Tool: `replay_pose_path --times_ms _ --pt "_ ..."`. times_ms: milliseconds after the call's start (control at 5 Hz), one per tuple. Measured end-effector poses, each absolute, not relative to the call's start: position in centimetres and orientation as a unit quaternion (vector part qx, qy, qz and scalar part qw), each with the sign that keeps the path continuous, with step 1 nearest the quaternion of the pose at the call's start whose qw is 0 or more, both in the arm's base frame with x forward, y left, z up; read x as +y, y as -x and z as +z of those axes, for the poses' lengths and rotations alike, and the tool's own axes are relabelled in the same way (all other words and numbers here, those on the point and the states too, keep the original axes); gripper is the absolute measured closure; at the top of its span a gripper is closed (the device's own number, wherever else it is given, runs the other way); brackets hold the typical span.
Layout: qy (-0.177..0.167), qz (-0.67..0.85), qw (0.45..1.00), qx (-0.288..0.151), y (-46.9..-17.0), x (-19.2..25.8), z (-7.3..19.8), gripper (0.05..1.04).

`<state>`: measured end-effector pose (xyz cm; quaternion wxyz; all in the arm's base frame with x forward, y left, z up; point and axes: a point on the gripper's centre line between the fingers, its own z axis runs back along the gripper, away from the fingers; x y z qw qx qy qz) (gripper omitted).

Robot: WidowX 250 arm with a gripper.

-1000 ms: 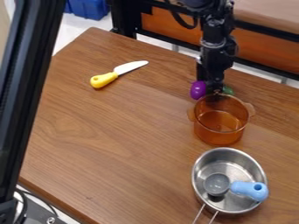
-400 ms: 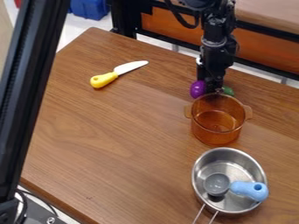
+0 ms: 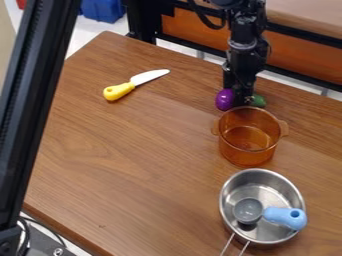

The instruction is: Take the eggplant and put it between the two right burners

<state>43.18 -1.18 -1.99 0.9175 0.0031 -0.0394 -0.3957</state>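
The eggplant (image 3: pixel 225 99), at the far rim of the orange pot (image 3: pixel 248 150), has edged with the fingers (image 3: pixel 243 101) slightly towards the knife (image 3: pixel 120 91). Whether they grasp it, I cannot tell; placing it between the 2 right burners remains.

My pincer (image 3: pixel 242 101) black. Eggplant (image 3: pixel 225 100) purple, green at one end. Table (image 3: pixel 127 165) brown, wood-grained. Pot (image 3: pixel 246 156) amber. Knife handle (image 3: pixel 118 91) yellow.
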Motion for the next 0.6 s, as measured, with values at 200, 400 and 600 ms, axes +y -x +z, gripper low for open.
replay_pose_path --times_ms 200,400,600 --pt "0.003 -0.367 0.930 -0.039 -43.1 0.2 -1.7 0.419" --pt "0.000 -0.352 0.934 -0.058 -42.8 0.9 0.6 0.419" --pt "0.001 -0.332 0.941 -0.061 -41.4 2.1 2.3 0.419"
